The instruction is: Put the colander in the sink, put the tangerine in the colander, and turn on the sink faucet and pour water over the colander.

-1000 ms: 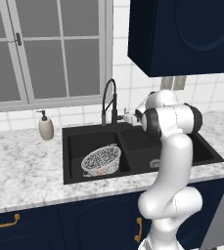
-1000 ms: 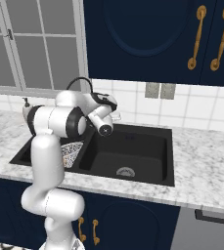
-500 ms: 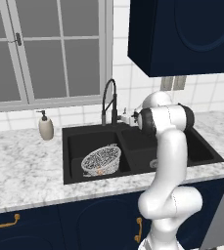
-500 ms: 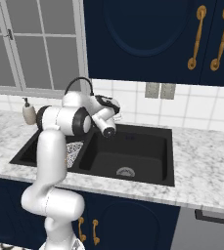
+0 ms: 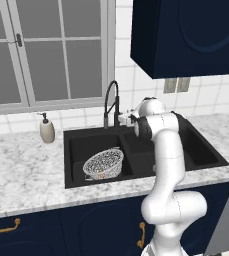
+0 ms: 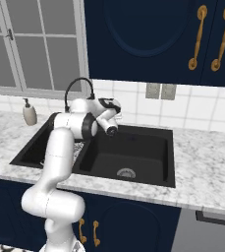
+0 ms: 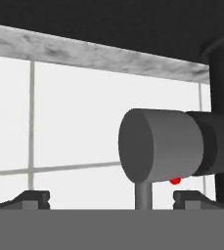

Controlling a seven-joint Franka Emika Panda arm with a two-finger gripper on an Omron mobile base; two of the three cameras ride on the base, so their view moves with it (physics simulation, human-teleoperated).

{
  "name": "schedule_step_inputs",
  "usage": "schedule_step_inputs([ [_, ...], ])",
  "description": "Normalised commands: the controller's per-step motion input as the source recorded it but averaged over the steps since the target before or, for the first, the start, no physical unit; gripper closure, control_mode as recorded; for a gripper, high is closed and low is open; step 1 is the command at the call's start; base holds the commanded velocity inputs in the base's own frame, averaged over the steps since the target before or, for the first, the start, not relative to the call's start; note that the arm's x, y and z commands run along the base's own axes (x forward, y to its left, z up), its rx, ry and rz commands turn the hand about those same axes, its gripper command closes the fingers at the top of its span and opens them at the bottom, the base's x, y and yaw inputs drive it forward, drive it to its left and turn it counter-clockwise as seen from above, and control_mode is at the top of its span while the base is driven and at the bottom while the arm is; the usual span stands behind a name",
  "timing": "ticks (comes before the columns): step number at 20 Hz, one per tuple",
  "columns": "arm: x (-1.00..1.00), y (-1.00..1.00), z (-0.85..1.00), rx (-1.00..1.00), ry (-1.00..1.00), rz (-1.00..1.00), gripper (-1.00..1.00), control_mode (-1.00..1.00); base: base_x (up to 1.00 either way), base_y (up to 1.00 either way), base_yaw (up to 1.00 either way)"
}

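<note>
The gripper [image 7: 111,197] stands wide apart at the sink faucet [image 5: 112,102] handle [image 7: 160,145], probably rigid and smooth, best pushed near its end

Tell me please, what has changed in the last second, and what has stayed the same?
The gripper moved closer to the base of the sink faucet, and its open jaws now flank the faucet's handle. It took hold of nothing. The colander stayed in the left basin of the sink, and no water runs.

I see the colander [image 5: 103,163] in the sink's [image 5: 206,159] left basin, below-left of my gripper [image 5: 127,119], which is beside the faucet [image 5: 111,102].
</note>
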Motion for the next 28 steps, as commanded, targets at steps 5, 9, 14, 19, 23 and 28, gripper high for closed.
schedule_step_inputs([
  [5,0.57,0.00,-0.17,0.01,-0.11,0.00,1.00,-1.00,0.00,0.00,0.00],
  [9,0.20,-0.58,-0.23,0.00,-0.21,-0.14,1.00,-1.00,0.00,0.00,0.00],
  [14,0.05,-1.00,-0.32,0.00,-0.22,-0.26,1.00,-1.00,0.00,0.00,0.00],
  [19,0.16,-1.00,-0.30,-0.02,-0.08,-0.35,1.00,-1.00,0.00,0.00,0.00],
  [23,0.05,-1.00,-0.26,0.03,-0.01,-0.20,1.00,-1.00,0.00,0.00,0.00],
  [28,-0.32,-1.00,0.82,0.49,0.01,0.03,1.00,-1.00,0.00,0.00,0.00],
])
